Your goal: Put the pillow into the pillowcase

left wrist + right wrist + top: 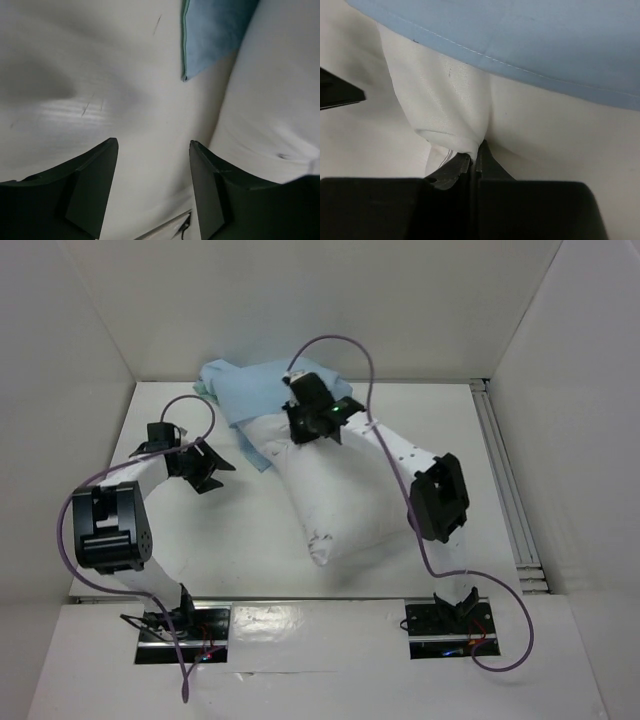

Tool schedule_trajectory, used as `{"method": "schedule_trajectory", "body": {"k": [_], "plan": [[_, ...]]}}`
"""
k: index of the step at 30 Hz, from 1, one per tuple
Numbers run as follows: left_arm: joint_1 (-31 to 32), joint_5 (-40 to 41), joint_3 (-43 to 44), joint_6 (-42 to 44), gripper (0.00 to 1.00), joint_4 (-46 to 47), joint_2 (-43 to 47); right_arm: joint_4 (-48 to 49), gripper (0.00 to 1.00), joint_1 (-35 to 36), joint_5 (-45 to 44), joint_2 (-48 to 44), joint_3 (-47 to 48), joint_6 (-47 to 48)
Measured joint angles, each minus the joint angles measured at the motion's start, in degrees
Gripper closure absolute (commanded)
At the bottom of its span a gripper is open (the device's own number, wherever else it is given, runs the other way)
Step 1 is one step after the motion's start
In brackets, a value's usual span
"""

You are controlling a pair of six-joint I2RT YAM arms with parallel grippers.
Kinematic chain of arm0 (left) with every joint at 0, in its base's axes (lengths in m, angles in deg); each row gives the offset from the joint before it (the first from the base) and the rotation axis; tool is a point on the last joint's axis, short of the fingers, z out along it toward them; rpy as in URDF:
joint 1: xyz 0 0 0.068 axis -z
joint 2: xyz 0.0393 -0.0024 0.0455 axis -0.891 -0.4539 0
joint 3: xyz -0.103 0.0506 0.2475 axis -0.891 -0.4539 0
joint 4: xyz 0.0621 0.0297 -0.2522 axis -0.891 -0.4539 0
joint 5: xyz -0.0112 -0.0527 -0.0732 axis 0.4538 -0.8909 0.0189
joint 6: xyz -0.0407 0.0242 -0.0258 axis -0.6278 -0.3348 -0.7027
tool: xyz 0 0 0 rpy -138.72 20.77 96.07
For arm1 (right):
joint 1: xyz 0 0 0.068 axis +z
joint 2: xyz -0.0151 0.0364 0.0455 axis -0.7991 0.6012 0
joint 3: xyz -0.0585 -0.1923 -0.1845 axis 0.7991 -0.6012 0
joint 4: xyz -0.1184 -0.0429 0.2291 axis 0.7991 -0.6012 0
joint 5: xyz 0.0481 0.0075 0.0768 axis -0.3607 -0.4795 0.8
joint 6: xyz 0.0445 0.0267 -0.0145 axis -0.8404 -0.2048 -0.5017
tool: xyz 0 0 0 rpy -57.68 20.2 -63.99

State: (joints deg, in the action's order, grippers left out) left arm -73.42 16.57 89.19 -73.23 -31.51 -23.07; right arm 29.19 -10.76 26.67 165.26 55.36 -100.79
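Left arm: elbow raised at the 9 o'clock side of the desk (230, 540), forearm reaching toward 1 o'clock. The left hand (205, 468) hangs over bare desk surface at 9 o'clock of the pillow (345, 505), apart from it. In the left wrist view the left hand (152, 150) stands wide with nothing between its fingers, only the desk (100, 75) beneath. The pillow (280, 100) is cut off at that view's 3 o'clock edge. A corner of the pillowcase (215, 30) enters at 12 o'clock, its green seam showing.

Centre: the pillow lies diagonally on the desk. Its 11 o'clock end is under the blue pillowcase (255, 390), which is bunched toward the back wall. Whether that end sits inside the sleeve or merely beneath it cannot be told.

Right arm: stretched from its base toward 11 o'clock across the pillow. The right hand (305, 425) is at the pillowcase edge, its fingertips hidden there by its own body. The right wrist view shows the right hand (472, 159) pinched tight on a fold of the pillow (445, 100), just below the pillowcase (545, 35) hem.
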Motion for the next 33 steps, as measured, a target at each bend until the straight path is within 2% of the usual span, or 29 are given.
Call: {"method": "schedule_trajectory", "body": {"k": [1, 2, 7, 13, 16, 19, 22, 30, 31, 33], "plan": [[0.55, -0.02, 1.27, 0.33, 0.21, 0.24, -1.75, 0.52, 1.00, -2.14, 3.21, -1.77, -1.29, -0.20], [1.09, -0.04, 2.73, 0.79, 0.18, 0.66, -3.61, 1.09, 1.00, -5.27, 7.61, -3.65, -2.21, -0.37], [4.11, -0.24, 8.90, 1.62, 0.14, 4.11, -10.32, 2.05, 1.00, -12.41, 17.16, -5.66, -2.40, -0.42], [6.43, -0.50, 13.53, 1.84, 0.06, 9.11, -15.58, 1.57, 1.00, -12.26, 22.18, -5.27, -2.27, 0.02], [7.56, -0.24, 18.91, 2.80, 0.06, 9.44, -20.13, 1.38, 1.00, -12.22, 23.80, -4.68, -2.14, 0.09], [8.55, 0.31, 27.10, 3.32, 0.10, 8.92, -26.88, 1.16, 1.00, -12.52, 25.07, -4.17, -1.68, 0.13], [9.14, 0.28, 29.64, 3.91, 0.19, 9.99, -30.23, 0.98, 1.00, -13.31, 26.58, -3.74, -1.03, 0.28], [11.15, 3.17, 30.05, 4.11, 0.44, 10.62, -30.95, 1.11, 1.00, -16.90, 32.65, -3.69, -0.76, -0.96], [11.39, 3.21, 30.05, 4.11, 0.63, 10.80, -30.99, 1.16, 1.00, -17.16, 33.18, -3.69, -0.74, -1.11], [11.72, 2.97, 30.05, 3.80, 0.84, 11.50, -31.06, 1.22, 1.00, -17.42, 34.01, -3.69, -0.66, -1.42]]}}
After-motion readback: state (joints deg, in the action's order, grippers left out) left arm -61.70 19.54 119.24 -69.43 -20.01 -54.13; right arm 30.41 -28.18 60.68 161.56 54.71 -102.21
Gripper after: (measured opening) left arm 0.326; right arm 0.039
